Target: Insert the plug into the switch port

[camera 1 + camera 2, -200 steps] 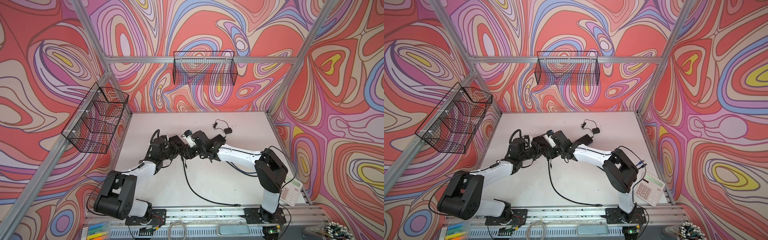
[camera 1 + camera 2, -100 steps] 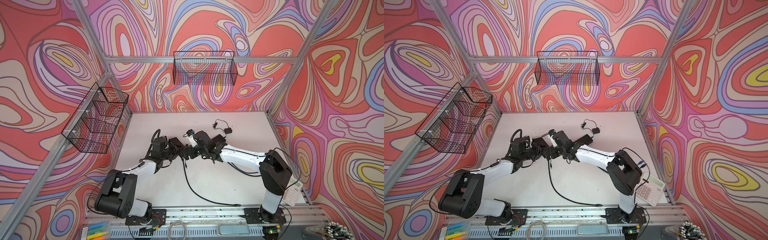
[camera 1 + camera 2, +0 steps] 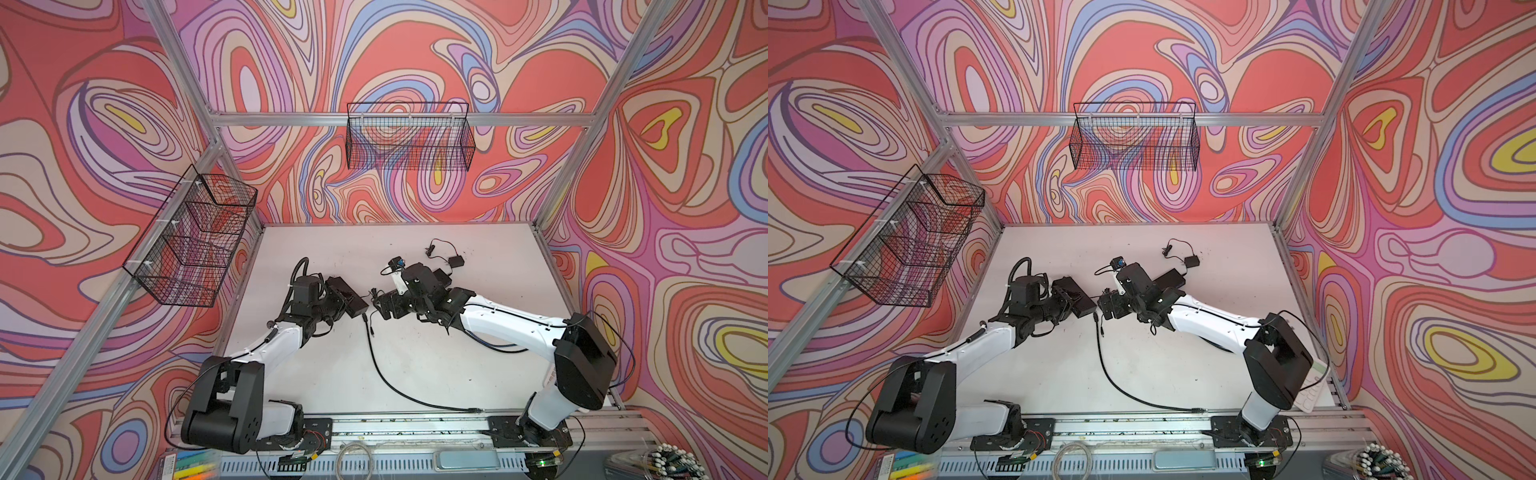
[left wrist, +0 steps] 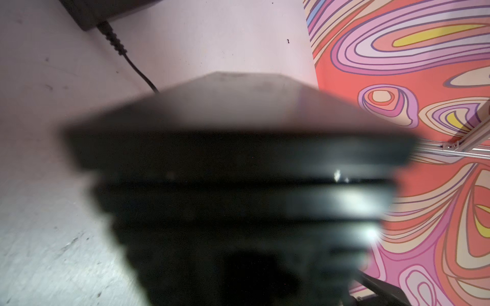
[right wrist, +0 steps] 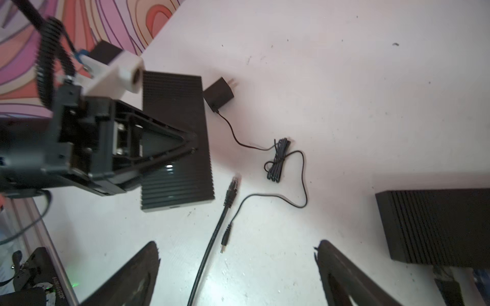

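Nearest the rail, a black round network cable (image 3: 377, 365) is laid across the white tabletop (image 3: 436, 365). Its black moulded plug (image 5: 233, 185) is seen lying flat, held by nothing, just beside the black ribbed rectangular switch (image 5: 175, 106). The right gripper (image 5: 237, 243) is spread wide and empty above the plug. The left gripper (image 5: 192, 144) is partly open, closed on the switch and holding it. Farther back, a second black ribbed box (image 5: 434, 225) and a small black power adapter (image 3: 456, 261) are found.
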`<act>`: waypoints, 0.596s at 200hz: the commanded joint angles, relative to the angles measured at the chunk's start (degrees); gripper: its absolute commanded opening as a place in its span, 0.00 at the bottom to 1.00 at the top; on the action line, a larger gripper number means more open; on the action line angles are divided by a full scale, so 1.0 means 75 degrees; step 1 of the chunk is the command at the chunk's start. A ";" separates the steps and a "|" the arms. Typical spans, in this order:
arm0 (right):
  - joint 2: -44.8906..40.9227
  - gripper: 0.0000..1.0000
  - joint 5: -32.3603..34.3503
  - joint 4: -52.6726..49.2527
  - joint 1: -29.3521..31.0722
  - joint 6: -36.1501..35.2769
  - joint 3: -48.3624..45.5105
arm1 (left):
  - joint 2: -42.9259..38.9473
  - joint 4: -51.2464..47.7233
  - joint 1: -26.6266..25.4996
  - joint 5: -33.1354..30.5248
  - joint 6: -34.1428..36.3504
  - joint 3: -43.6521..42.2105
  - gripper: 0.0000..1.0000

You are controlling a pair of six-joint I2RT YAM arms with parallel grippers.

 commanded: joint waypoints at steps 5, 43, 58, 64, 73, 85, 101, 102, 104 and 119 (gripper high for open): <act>0.0407 0.86 0.0399 -0.1319 0.0000 -0.0094 0.0195 | -0.0701 -0.0812 0.0184 0.0001 0.0466 -0.0086 0.21; 0.0819 0.64 0.0597 -0.1940 0.0003 -0.0378 0.0509 | -0.1648 -0.1900 0.0437 -0.0124 0.0857 -0.0292 0.22; 0.1261 0.59 0.0709 -0.2119 0.0023 -0.0558 0.0754 | -0.1975 -0.2296 0.0562 -0.0098 0.1010 -0.0340 0.22; 0.1372 0.59 0.0755 -0.2189 0.0018 -0.0635 0.0849 | -0.2085 -0.2454 0.0606 -0.0108 0.1065 -0.0352 0.22; 0.1610 0.58 0.0881 -0.2298 0.0038 -0.0770 0.1066 | -0.2265 -0.2666 0.0656 -0.0110 0.1140 -0.0370 0.22; 0.1949 0.57 0.1074 -0.2491 0.0068 -0.0968 0.1433 | -0.2460 -0.2957 0.0752 -0.0100 0.1234 -0.0386 0.22; 0.2442 0.56 0.1341 -0.2710 0.0150 -0.1336 0.1993 | -0.2682 -0.3203 0.0927 -0.0018 0.1318 -0.0428 0.22; 0.2468 0.56 0.1358 -0.2724 0.0151 -0.1359 0.2022 | -0.2698 -0.3216 0.0945 -0.0011 0.1321 -0.0431 0.22; 0.2523 0.56 0.1377 -0.2748 0.0161 -0.1403 0.2088 | -0.2716 -0.3223 0.0970 0.0006 0.1329 -0.0440 0.22; 0.2948 0.55 0.1496 -0.2853 0.0227 -0.1849 0.2531 | -0.2881 -0.3229 0.1173 0.0183 0.1359 -0.0493 0.22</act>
